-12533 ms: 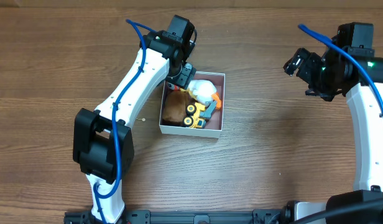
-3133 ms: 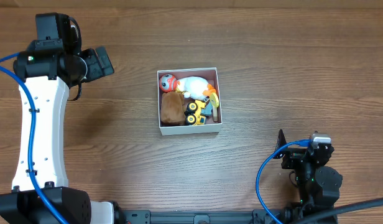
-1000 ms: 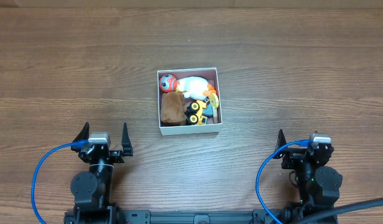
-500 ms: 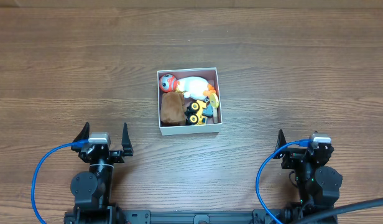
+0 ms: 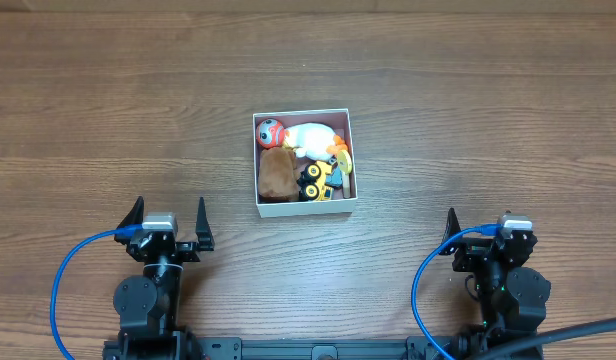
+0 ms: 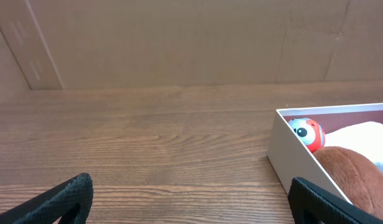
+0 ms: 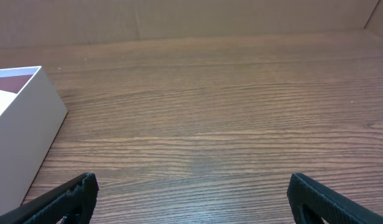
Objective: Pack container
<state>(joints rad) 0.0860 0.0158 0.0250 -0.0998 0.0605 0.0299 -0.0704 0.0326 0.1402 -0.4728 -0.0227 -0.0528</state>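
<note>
At the left, our left end effector [image 5: 169, 218] sits low at the near edge of the table [image 5: 88, 100], its fingers spread wide and empty, well apart from everything else. In the middle of the table stands the container [image 5: 302, 210], and we judge it packed. Along its left side lie a red-and-white ball toy with an eye [image 5: 271, 131] and below it a brown plush [image 5: 278, 172]. To the right of those are a white plush [image 5: 314, 136] and a yellow toy truck [image 5: 312, 183], with an orange piece [image 5: 342, 152] close against the right wall. At the right, our right end effector [image 5: 488, 238] rests in the matching low pose, also spread wide and holding nothing. We see the main risk in the crowding on the right side. The orange piece seems to ride near the rim, so any nudge to the thin white walls could tip it out. If either arm reaches in again from this low pose, a finger could clip a wall and slide the light box across the smooth wood.
</note>
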